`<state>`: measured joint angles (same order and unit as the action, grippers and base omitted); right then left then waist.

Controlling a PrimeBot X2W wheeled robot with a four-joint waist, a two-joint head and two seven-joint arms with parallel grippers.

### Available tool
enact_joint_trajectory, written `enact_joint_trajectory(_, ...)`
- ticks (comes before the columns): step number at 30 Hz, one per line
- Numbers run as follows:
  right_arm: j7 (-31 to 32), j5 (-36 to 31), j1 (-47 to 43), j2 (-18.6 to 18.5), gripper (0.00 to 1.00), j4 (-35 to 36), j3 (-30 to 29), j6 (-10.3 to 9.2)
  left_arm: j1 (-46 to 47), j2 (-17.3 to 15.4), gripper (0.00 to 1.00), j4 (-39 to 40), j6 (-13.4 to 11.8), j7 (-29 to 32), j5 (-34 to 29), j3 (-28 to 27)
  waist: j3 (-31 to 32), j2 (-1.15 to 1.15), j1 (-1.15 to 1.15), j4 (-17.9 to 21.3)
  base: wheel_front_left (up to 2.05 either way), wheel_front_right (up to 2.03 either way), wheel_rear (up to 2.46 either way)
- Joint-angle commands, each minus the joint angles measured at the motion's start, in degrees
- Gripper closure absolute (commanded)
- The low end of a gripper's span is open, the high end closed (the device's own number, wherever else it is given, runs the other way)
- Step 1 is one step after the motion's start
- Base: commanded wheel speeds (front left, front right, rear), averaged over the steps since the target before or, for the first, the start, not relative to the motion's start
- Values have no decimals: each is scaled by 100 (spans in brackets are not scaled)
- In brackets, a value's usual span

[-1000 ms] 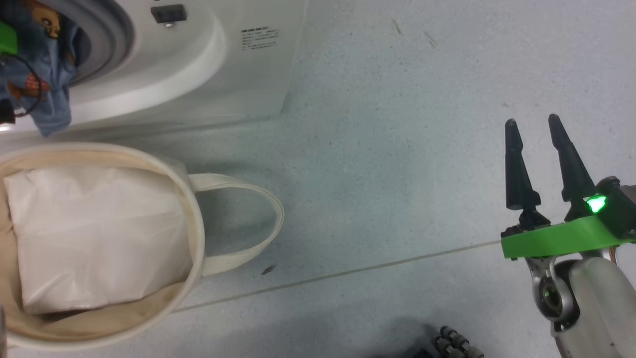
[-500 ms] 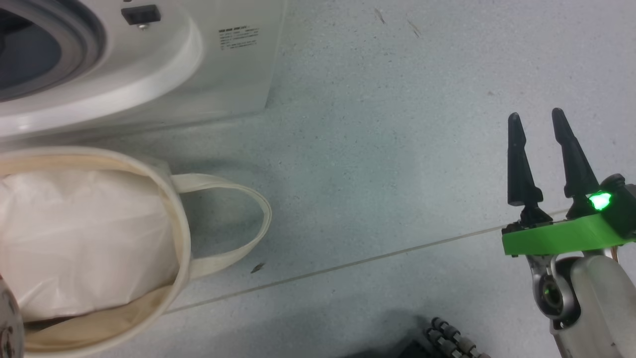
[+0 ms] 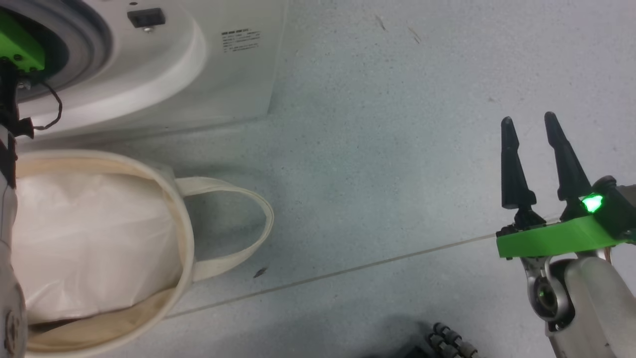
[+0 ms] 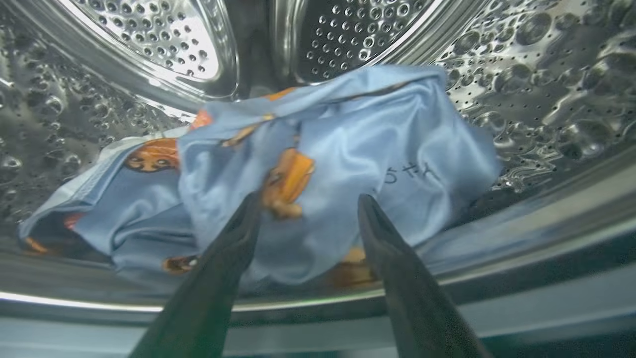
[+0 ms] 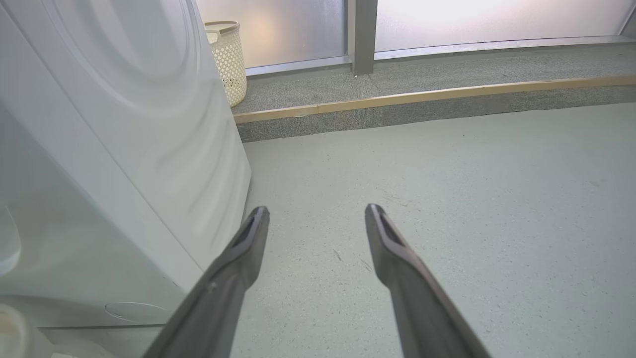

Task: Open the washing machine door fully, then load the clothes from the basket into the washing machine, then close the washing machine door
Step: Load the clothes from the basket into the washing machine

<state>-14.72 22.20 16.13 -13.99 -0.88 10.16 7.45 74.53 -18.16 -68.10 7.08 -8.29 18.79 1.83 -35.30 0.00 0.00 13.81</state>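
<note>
Left gripper [image 4: 309,199]: it reaches into the mouth of the washing machine [image 3: 223,74], its two dark fingers spread apart with nothing between them.
Clothes [image 4: 348,149]: a crumpled heap of light-blue fabric printed with orange-brown animals lies inside the washing machine, on the bottom of its drum, just past the left fingertips. Whether the tips touch the cloth cannot be told.
Drum [image 4: 546,74]: the perforated steel curves around and above the heap, inside the washing machine's opening.
Left arm's green mount [image 3: 20,47]: it sits at the washing machine's grey ring, with a thin black cable hanging below it.
Basket [image 3: 184,238]: the round cream tub stands on the floor just in front of the washing machine, one loop handle [image 3: 248,219] lying out to its side.
White pad [image 3: 89,238]: plain and pillow-like, it lies in the basket before the washing machine.
Right gripper [image 3: 528,120]: open and holding nothing, it hangs over the bare floor [image 3: 372,149], well apart from the washing machine, off its right front corner.
Hamper [image 5: 229,59]: a cream perforated bin stands on a raised ledge [image 5: 422,99] behind the washing machine's side panel.
</note>
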Motion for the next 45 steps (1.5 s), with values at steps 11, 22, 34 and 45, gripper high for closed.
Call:
enact_joint_trajectory(11,-28,146,-37,30,0,-275,244,3,-270,228,0,-397,4,-563,437,-274,691,0,0,-261,0,0,0)
enact_joint_trajectory(22,-28,324,110,137,0,-681,490,3,-1864,677,0,713,39,-669,839,318,1316,0,0,-810,0,0,0)
enact_joint_trajectory(34,-28,477,8,236,0,-893,691,3,-3170,518,0,1824,40,-670,1101,670,2028,0,0,-1223,0,0,0)
enact_joint_trajectory(45,-28,501,-241,254,0,-597,903,3,-4843,318,0,3872,40,-670,672,-77,2909,0,0,-1367,0,0,0)
